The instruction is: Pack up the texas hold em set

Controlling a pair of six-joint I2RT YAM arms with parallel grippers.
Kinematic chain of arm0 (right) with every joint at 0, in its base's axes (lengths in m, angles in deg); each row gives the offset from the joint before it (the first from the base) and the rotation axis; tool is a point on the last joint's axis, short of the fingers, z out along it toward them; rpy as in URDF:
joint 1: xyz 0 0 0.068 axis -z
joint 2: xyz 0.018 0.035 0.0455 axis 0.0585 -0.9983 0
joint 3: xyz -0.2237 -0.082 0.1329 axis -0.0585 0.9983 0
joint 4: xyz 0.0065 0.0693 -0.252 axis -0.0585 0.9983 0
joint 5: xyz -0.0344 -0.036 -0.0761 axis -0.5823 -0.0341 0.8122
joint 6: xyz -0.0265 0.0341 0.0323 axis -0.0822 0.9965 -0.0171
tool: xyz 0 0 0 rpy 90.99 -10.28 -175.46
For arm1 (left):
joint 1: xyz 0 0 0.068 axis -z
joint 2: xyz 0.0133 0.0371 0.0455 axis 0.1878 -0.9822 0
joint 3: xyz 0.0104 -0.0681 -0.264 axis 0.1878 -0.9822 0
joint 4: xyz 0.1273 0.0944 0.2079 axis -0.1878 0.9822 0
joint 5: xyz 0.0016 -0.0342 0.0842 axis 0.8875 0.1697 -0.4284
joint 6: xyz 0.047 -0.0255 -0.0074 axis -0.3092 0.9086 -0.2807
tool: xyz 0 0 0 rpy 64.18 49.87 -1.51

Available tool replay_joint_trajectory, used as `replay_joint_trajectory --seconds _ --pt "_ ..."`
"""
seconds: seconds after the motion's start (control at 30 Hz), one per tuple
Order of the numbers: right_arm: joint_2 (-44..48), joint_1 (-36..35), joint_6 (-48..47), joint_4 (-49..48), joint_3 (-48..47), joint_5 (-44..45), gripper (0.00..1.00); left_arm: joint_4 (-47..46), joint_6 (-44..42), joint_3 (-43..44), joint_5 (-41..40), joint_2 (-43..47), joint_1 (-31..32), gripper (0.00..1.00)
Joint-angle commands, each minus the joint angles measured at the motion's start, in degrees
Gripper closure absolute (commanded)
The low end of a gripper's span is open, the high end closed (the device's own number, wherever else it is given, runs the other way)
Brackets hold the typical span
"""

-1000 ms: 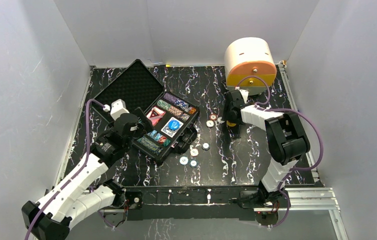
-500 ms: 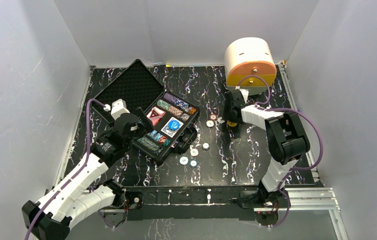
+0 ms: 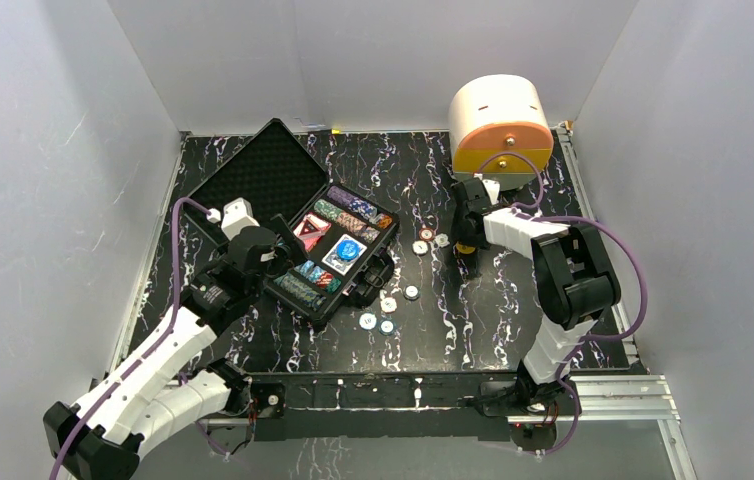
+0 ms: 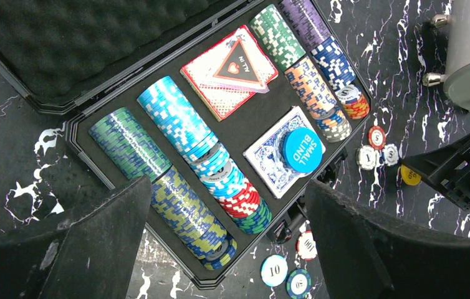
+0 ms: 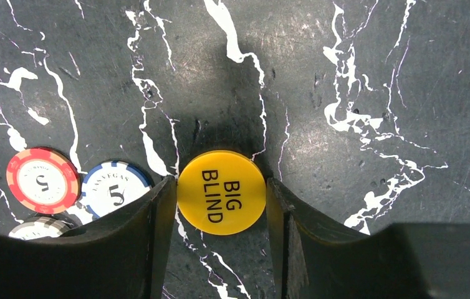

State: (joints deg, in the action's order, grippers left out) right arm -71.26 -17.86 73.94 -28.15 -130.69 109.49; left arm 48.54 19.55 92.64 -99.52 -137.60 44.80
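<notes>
Right pincer (image 5: 220,181) is clenched on the yellow disc (image 5: 221,193), which lies flat on the table (image 5: 376,75) beside three loose chips (image 5: 42,179). The left pincer (image 4: 226,190) hangs released, gripping nothing, over the open case (image 4: 263,115). Most of the set looks packed, with chip rows (image 4: 179,128), red deck (image 4: 229,71), blue deck (image 4: 270,156) and blue disc (image 4: 301,149) in the tray. Left to do, I judge, are the yellow disc, those three chips, four more chips (image 3: 368,321) by the case's near edge, and shutting the lid (image 4: 64,37).
</notes>
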Motion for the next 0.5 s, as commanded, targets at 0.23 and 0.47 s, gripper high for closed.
replay_joint_trajectory --seconds 0.23,0.47 --pt "10.29 -5.02 4.05 12.55 -5.27 -1.55 0.48 0.49 -1.97 3.78 -2.88 2.45 -0.05 0.07" --pt "11.20 -17.19 6.67 12.78 -14.70 0.94 0.47 1.12 -8.19 10.04 -9.52 4.64 -0.03 0.07"
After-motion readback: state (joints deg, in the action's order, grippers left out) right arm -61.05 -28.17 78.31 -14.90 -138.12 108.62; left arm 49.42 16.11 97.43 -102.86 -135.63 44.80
